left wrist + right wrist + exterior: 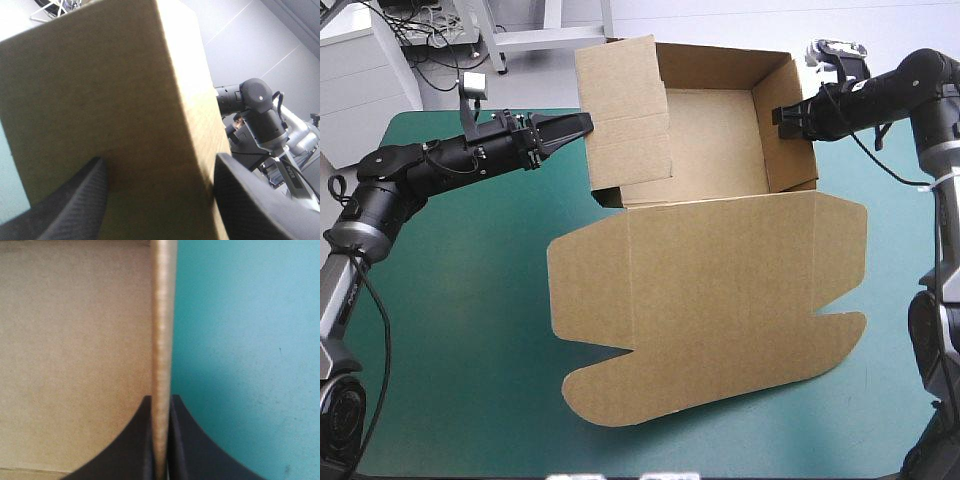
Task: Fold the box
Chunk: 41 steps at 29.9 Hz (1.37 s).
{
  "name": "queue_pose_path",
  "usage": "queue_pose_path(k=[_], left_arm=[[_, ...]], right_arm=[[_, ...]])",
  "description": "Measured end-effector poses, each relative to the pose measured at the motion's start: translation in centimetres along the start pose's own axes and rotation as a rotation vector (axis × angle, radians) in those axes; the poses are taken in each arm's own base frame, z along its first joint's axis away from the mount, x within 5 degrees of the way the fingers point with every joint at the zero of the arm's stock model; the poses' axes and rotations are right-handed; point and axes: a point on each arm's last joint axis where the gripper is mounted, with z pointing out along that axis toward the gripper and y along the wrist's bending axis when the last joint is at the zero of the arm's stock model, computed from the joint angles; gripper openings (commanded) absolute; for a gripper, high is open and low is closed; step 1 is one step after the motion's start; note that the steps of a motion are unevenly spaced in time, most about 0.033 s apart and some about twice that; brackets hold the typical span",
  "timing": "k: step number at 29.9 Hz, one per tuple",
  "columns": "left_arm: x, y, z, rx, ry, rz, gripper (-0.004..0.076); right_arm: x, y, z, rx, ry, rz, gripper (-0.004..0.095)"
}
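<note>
The box [710, 280] was a cut sheet of plain brown corrugated board, matt and finely ribbed, standing on the teal-green worktop [460, 300]. Its tray [720, 135] was raised, with upright walls around a flat floor, and the worktop's far edge ran just behind the tray. The lid [720, 310] lay flat on the near side of the tray, joined to it along a straight crease. It was a broad panel with rounded corners, side wings and notches cut into its sides between the wings and the free edge. At the tray's left wall a taller panel with pressed score lines stood above the other walls. The left end effector [586, 122] met that wall from outside the tray, released, and its black fingers [75, 210], woven in texture, were spread apart with the panel's edge between them. The right end effector [782, 117] was at the tray's right wall, clenched on the box, with the wall's pale cut edge pinched between its two smooth fingers
</note>
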Motion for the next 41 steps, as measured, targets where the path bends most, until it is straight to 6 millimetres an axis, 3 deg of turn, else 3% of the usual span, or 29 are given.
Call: queue_pose_path(k=[11,22,31,41], left_arm=[[-0.2,-0.5,0.8,-0.025,-0.003,-0.012,0.0444],[-2.6,-4.3,1.9,-0.308,0.158,0.186,0.0444],[-1.8,-1.8,2.8,-0.443,0.273,0.123,0.0443],[-1.8,-3.4,3.2,-0.569,0.336,0.164,0.0442]], right_arm=[[0.0,0.0,0.0,0.004,0.001,0.013,-0.0012],[0.4,1.9,1.3,0.069,0.053,-0.023,-0.0012],[0.4,1.9,1.3,0.075,0.054,-0.012,-0.0012],[0.3,3.5,2.1,0.092,0.040,0.015,-0.0007]])
